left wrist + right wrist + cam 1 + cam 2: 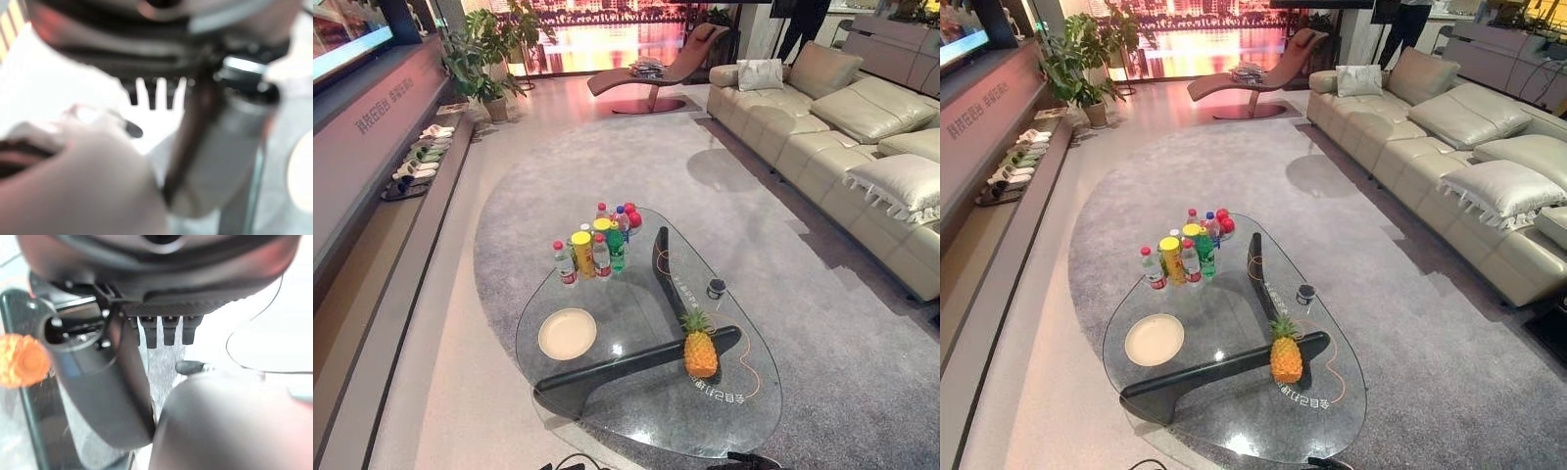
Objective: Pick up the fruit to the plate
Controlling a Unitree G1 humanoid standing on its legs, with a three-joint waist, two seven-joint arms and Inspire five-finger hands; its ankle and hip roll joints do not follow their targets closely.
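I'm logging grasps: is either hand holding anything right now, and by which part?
Nothing is held. The pineapple lies untouched on the glass table, apart from the plate.

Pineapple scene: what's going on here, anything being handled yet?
Nothing is held yet. The pineapple lies on its side on the glass coffee table, near its right front, untouched. The empty plate lies apart from it on the table's left side, with a cluster of bottles behind. The left hand and right hand show in their wrist views, fingers straight, off the fruit.
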